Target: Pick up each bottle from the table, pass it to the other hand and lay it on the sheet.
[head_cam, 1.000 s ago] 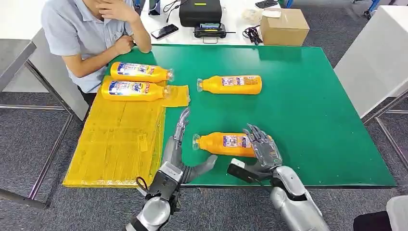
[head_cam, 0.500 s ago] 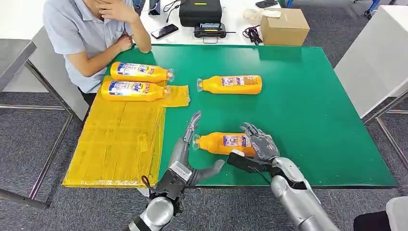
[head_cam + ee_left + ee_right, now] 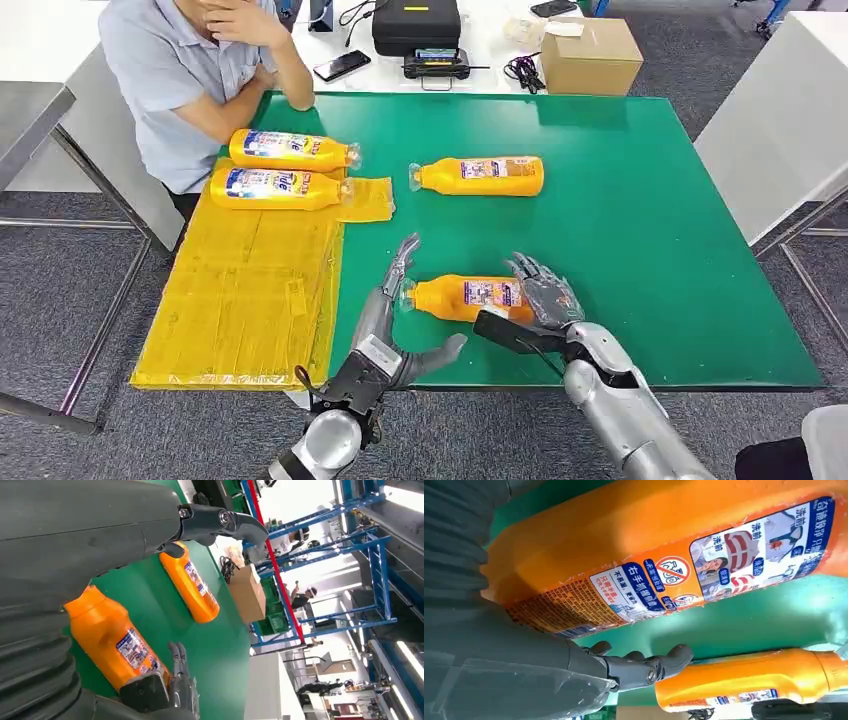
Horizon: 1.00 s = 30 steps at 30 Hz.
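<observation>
Near bottle (image 3: pixel 468 298) on the green table (image 3: pixel 640 240), lying sideways, cap toward the yellow sheet (image 3: pixel 240 300). Right hand (image 3: pixel 543 295) open at its wide end, not yet holding it. Left hand (image 3: pixel 385 320) open, fingers spread, holding nothing, waiting just beside the cap end. So a short pass along the bottle's length. Second bottle (image 3: pixel 478 176) farther back, well apart. Two more bottles (image 3: pixel 285 170) lying at the sheet's far end, near a person (image 3: pixel 190 70). Nothing between cap and left hand.
</observation>
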Each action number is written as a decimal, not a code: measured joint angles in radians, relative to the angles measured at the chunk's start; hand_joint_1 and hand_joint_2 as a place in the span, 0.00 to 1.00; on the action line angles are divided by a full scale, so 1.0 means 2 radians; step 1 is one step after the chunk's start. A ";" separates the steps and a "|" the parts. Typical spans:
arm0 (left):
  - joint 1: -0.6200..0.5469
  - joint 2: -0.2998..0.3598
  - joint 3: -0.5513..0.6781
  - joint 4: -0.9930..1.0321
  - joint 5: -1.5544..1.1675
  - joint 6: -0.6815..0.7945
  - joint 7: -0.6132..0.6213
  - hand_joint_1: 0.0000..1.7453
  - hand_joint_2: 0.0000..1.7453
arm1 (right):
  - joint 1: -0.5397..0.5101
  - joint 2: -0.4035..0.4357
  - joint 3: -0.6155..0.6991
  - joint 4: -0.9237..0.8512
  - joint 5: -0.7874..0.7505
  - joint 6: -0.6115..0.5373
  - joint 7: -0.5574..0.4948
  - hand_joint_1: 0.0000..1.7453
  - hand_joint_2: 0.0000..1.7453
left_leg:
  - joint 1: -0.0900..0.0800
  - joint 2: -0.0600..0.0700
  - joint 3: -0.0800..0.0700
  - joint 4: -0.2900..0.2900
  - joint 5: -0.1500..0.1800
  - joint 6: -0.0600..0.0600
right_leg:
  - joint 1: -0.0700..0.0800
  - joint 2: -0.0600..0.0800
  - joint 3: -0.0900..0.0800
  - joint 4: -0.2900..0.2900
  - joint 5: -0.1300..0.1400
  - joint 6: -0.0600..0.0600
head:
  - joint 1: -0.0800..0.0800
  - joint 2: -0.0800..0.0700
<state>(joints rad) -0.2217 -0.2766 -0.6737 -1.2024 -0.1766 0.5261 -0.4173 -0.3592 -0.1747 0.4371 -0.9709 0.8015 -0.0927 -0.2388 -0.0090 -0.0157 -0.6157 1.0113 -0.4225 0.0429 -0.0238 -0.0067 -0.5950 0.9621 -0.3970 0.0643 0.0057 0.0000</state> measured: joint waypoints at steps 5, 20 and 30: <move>0.000 0.000 0.000 0.000 0.000 0.000 0.000 0.00 1.00 | -0.001 -0.001 0.002 0.002 0.000 0.000 0.002 0.00 1.00 | 0.000 0.000 0.000 0.000 0.000 0.000 | 0.000 0.000 0.000 0.000 0.000 0.000 | 0.000 0.000; -0.002 -0.001 0.000 0.005 -0.005 -0.007 0.004 0.00 1.00 | -0.032 -0.011 0.014 0.031 -0.005 0.064 0.040 1.00 1.00 | 0.000 0.000 0.002 0.000 0.000 0.000 | 0.000 0.000 0.001 0.000 0.000 0.000 | 0.000 0.000; -0.018 -0.008 -0.008 0.025 0.022 -0.016 -0.014 0.00 1.00 | -0.073 -0.060 0.035 0.070 -0.084 0.138 0.002 1.00 1.00 | 0.000 0.000 0.005 0.000 0.000 0.001 | 0.000 0.000 0.005 -0.001 0.000 0.001 | 0.000 0.000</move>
<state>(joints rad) -0.2584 -0.2918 -0.6890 -1.1528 -0.1331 0.4936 -0.4444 -0.5044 -0.2945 0.5078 -0.8316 0.6336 0.1835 -0.2342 -0.0100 -0.0164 -0.6047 1.0114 -0.4223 0.0440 -0.0241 -0.0069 -0.5844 0.9609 -0.3965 0.0653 0.0061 0.0000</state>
